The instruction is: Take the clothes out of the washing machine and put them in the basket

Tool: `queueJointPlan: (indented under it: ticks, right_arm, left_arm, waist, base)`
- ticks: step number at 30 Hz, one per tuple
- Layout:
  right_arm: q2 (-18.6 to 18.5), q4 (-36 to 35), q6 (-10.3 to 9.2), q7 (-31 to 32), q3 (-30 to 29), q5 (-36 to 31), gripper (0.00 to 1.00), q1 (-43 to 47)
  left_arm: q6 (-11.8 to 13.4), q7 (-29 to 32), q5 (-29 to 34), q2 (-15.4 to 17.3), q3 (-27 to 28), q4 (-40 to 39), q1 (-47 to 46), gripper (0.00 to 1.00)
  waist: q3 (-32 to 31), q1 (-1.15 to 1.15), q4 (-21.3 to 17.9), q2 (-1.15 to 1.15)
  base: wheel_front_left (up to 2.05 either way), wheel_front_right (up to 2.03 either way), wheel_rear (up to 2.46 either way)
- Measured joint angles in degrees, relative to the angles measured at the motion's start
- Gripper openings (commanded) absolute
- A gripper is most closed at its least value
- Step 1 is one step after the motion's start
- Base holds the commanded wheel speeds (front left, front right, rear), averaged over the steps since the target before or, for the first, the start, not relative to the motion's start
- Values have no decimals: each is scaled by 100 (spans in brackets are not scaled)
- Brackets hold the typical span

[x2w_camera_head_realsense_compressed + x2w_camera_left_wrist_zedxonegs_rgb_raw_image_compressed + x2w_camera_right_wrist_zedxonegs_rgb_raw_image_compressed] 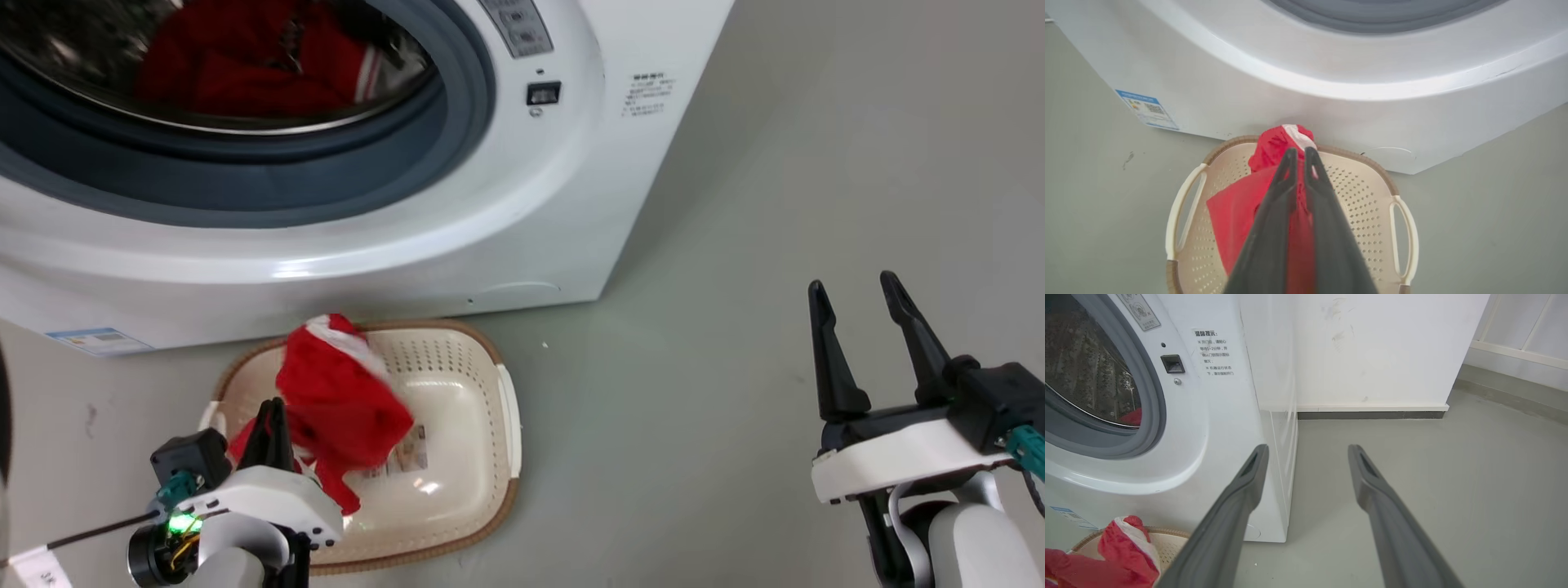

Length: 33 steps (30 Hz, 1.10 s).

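A red garment with a white patch (343,400) (1274,171) hangs over the cream basket (482,457) (1372,192), pinched by my left gripper (273,420) (1298,153), which is shut on it. The basket sits on the floor just in front of the washing machine (457,212) (1331,81) (1216,416). More red clothes (253,61) with white stripes lie inside the steel drum behind the grey rubber rim. My right gripper (857,298) (1308,451) is open and empty, above bare floor to the right of the machine. In the right wrist view the held garment (1122,547) shows at the lower left.
Grey floor (735,408) spreads to the right of the machine. A white wall (1372,347) with a dark skirting strip stands behind it. A blue label (1147,108) is stuck on the machine's lower left front.
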Motion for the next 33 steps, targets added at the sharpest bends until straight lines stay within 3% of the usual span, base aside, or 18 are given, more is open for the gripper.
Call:
queueJointPlan:
  ticks: [17,29,30,31,32,33]
  right_arm:
    - [-1,143,0,-386,196,331,100,-508]
    - [0,363,0,-601,332,444,100,-711]
    - [0,383,0,-608,334,449,100,-722]
    - [0,408,0,-619,336,449,100,-727]
    - [1,430,0,-625,337,449,100,-737]
    - [0,435,0,-633,337,448,100,-751]
  left_arm:
    - [-815,-32,608,-60,599,2416,-1535,0]
    - [-1151,-38,603,-69,713,3905,-2009,0]
    - [-1165,-38,601,-79,717,3979,-2027,11]
    - [-1174,-38,601,-94,723,4036,-2043,31]
    - [-1202,-38,602,-99,721,4086,-2056,62]
    - [-1214,-38,603,-97,719,4128,-2063,100]
  waist:
    - [1249,0,-667,0]
    - [1897,0,-1039,0]
    - [1898,0,-1047,0]
    - [1884,0,-1047,0]
    - [1859,0,-1045,0]
    - [1827,0,-1043,0]
  base:
    - [0,0,0]
    - [0,0,0]
    - [0,0,0]
    - [0,0,0]
    - [0,0,0]
    - [0,0,0]
